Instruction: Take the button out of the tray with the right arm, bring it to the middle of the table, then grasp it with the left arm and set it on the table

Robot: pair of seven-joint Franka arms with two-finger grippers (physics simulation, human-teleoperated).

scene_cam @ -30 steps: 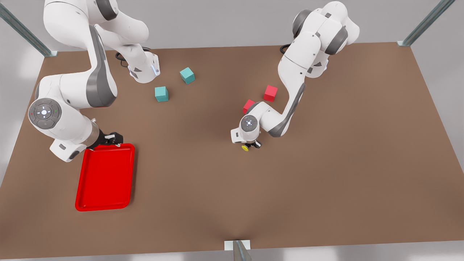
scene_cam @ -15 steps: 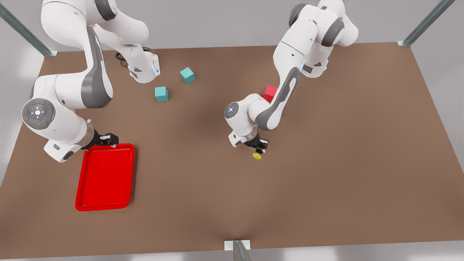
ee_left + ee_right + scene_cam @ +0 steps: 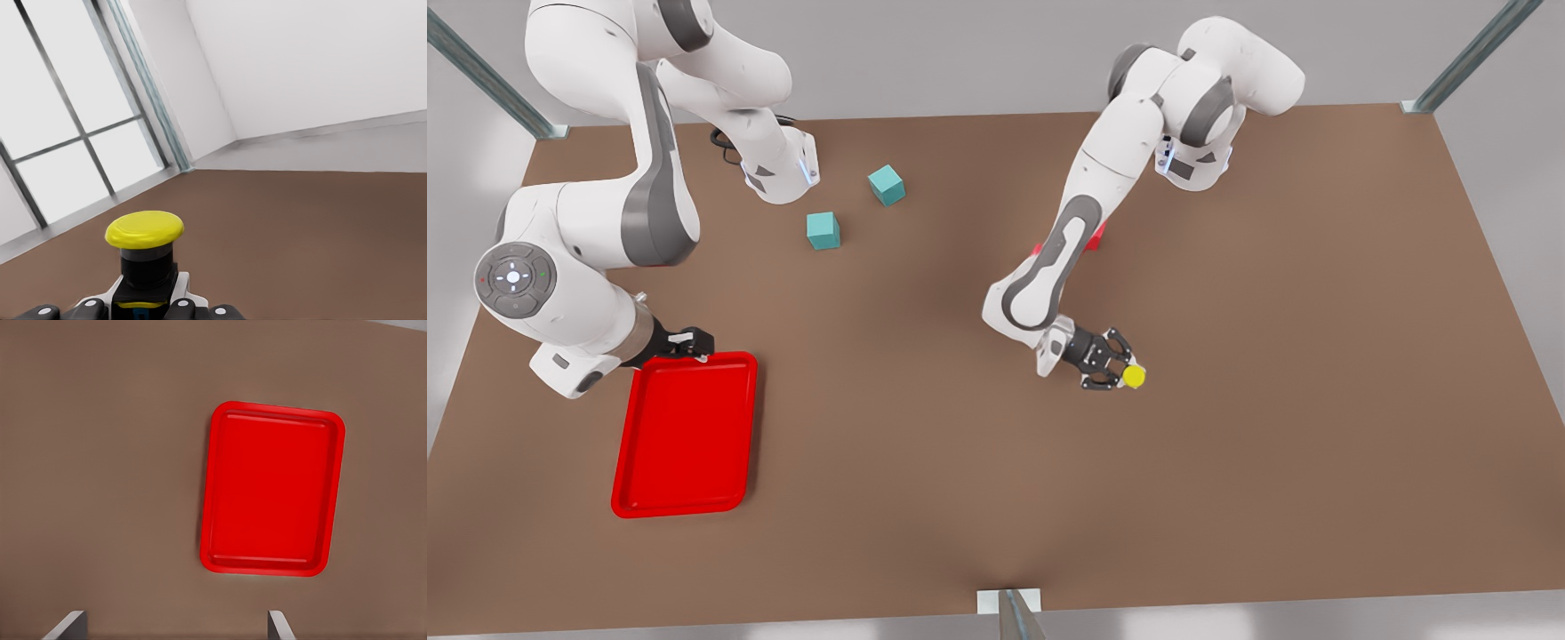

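Pinching the button by its dark base, the left hand carries it sideways above the middle of the counter, yellow cap clear, presumably for setting down; the right hand waits, fingers spread, above the tray, which lies emptied.

Front view. Left gripper, right of frame centre, is turned sideways, its fingers closed on the button, yellow cap toward frame right. Right gripper hangs at the upper edge of the red tray, lower left. Two teal cubes lie upper centre on the brown surface; a red cube shows behind the left arm.
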